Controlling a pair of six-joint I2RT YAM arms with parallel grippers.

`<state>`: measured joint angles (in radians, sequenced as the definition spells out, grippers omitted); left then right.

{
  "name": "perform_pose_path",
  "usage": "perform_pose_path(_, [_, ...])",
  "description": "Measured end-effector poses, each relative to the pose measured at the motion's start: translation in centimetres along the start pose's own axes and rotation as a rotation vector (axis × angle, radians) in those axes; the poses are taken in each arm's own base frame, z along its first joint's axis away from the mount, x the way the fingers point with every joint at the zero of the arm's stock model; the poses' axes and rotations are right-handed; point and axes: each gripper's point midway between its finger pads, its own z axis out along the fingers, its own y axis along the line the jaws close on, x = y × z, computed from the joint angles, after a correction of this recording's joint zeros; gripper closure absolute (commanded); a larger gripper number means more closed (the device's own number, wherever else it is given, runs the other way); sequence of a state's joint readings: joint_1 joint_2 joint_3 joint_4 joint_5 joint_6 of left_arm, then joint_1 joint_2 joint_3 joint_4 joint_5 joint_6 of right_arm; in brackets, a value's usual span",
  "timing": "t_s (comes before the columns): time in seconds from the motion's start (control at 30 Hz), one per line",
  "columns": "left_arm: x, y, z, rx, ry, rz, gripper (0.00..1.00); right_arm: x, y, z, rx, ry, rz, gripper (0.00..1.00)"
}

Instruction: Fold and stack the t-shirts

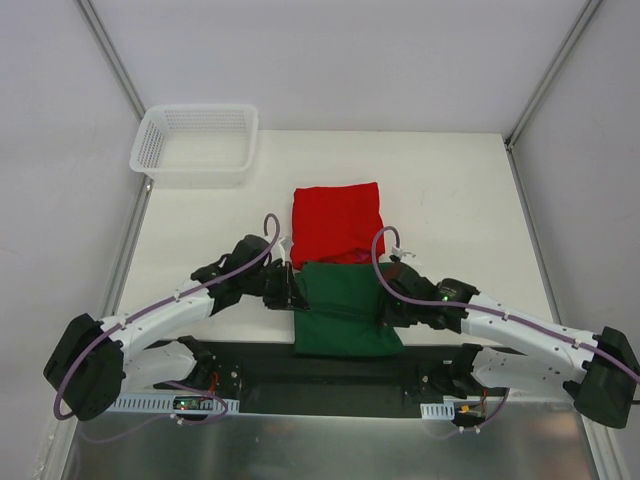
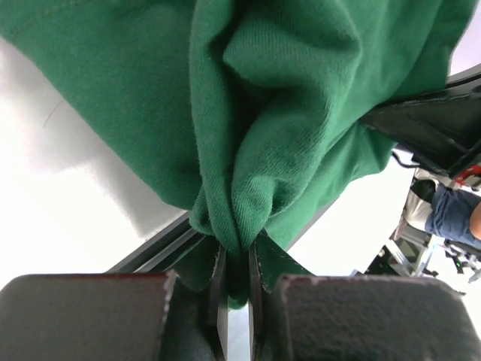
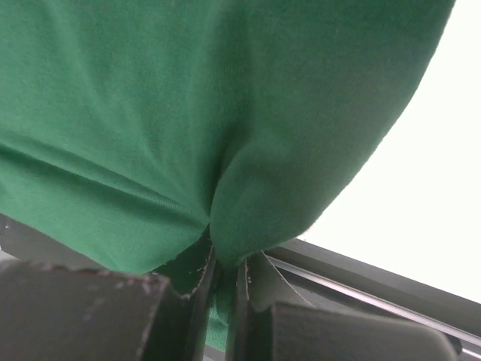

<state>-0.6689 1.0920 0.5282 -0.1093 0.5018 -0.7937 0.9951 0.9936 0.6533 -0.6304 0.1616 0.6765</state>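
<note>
Left pincer (image 2: 239, 262) and right pincer (image 3: 225, 259): you've got both clamped tight on pinches of the green t-shirt (image 1: 348, 315). It sits folded at the desk's (image 1: 460, 200) near edge, its far edge meeting the red t-shirt (image 1: 337, 222). There's open desk to the right and beyond; the basket (image 1: 195, 150) is at the far left. Only the wrist views show you the pinched folds.

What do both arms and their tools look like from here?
Left arm and right arm: white links, black joints, a purple cable looping along each. Left tool and right tool: black, two thin flat fingers on textured blocks.
</note>
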Motion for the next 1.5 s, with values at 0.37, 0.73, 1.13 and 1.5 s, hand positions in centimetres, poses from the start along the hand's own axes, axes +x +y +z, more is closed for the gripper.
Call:
perform_pose_path(0.37, [-1.2,-1.9,-2.0,-0.02,-0.039,0.044,1.0,-1.1,1.1,-1.6,-0.005,-0.052,-0.036,0.99])
perform_pose_path(0.73, [-1.8,-2.8,-3.3,-0.039,-0.065,0.064,1.0,-2.5,2.2,-3.5,-0.008,-0.101,-0.059,0.99])
perform_pose_path(1.13, [-4.2,-6.3,-6.1,-0.035,-0.134,0.139,1.0,-5.4,3.4,-6.2,-0.01,-0.192,-0.087,0.99])
perform_pose_path(1.5, [-6.0,-8.0,-8.0,-0.068,-0.184,0.18,1.0,-9.5,5.4,-9.1,0.031,-0.274,-0.195,0.99])
